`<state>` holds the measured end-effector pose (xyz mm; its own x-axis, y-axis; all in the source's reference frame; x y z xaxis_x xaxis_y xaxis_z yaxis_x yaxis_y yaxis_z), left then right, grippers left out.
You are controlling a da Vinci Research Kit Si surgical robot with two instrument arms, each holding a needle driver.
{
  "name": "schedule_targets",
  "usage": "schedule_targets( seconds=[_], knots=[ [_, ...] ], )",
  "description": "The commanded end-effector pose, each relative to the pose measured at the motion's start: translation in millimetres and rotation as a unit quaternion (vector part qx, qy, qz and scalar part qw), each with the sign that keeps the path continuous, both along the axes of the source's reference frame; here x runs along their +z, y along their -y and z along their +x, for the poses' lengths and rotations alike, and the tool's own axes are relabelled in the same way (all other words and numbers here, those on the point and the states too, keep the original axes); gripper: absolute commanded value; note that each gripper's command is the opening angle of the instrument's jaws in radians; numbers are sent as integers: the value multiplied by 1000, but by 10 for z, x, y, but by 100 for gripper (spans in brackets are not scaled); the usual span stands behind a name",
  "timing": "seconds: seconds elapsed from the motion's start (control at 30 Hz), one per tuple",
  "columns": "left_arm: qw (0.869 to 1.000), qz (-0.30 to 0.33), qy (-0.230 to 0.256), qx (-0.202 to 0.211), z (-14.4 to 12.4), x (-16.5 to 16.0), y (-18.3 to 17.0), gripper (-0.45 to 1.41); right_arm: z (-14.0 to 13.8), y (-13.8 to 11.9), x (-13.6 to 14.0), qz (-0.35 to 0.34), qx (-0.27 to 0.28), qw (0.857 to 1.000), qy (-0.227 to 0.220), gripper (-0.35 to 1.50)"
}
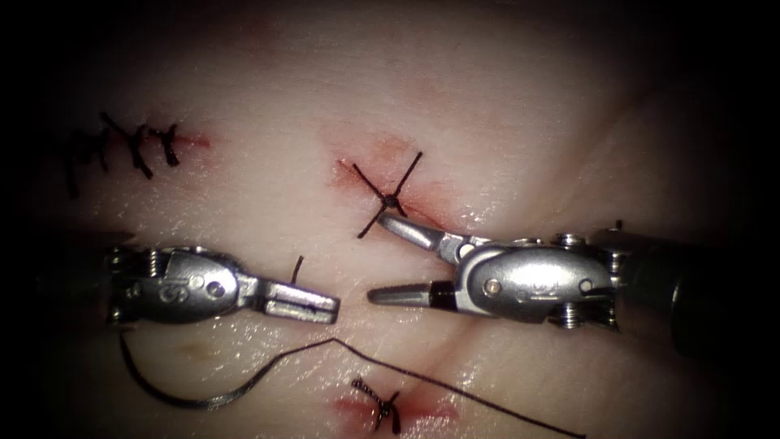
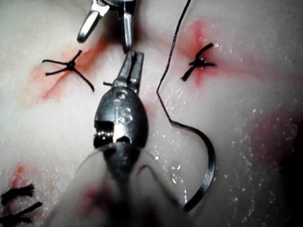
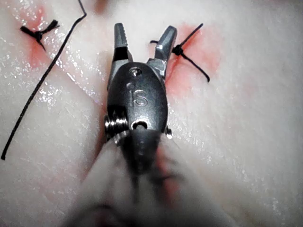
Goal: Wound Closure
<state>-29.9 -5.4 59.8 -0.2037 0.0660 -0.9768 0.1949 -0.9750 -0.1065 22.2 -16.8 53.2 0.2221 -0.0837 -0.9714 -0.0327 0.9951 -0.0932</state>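
Observation:
The curved needle (image 1: 191, 402) lies free on the tissue (image 1: 520, 122), left of the cut and below my left tool (image 1: 329, 307); neither tool holds it. Its thread (image 1: 455, 389) trails off to the right past the lower knotted stitch (image 1: 382, 404). The left tool's jaws are shut on a short cut end of thread (image 1: 297, 269) that sticks up from them. My right tool (image 1: 380, 258) stands open and holds nothing, its upper jaw tip just under the knot of the middle stitch (image 1: 391, 197). In the left wrist view the needle (image 2: 208, 175) curves beside the left tool (image 2: 134, 56). The right tool (image 3: 145, 30) gapes beside the knot (image 3: 178, 50).
Red fluid (image 1: 370, 167) stains the tissue around the middle and lower stitches. A row of several finished stitches (image 1: 122, 146) sits at the far left. The two tools' tips face each other less than a jaw's length apart.

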Motion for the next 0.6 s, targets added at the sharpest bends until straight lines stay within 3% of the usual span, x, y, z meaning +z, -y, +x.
schedule_targets(
  seconds=[0.03, 0.2, 0.33, 0.4, 0.5, 0.57, 0.6],
  knots=[
    [1000, -1, -5, -2, -1, 9, 4, -45, -18, 3, 3, 10, 6, 1000, 3, 143],
    [1000, 7, -24, -7, 18, 35, 23, -45, -62, 4, -8, 27, 26, 999, 7, 141],
    [999, 17, -35, -12, 24, 63, 31, -45, -76, 5, -15, 32, 30, 999, 18, 138],
    [999, 23, -42, -17, 27, 78, 34, -23, -77, 6, -16, 32, 34, 999, 24, 136],
    [997, 33, -57, -30, 31, 98, 33, 32, -76, 8, -17, 31, 36, 999, 26, 136],
    [995, 40, -75, -49, 35, 107, 32, 49, -75, 9, -17, 34, 38, 998, 26, 136],
    [990, 63, -100, -80, 41, 116, 32, 51, -74, 9, -17, 34, 38, 998, 27, 136]
  ],
)
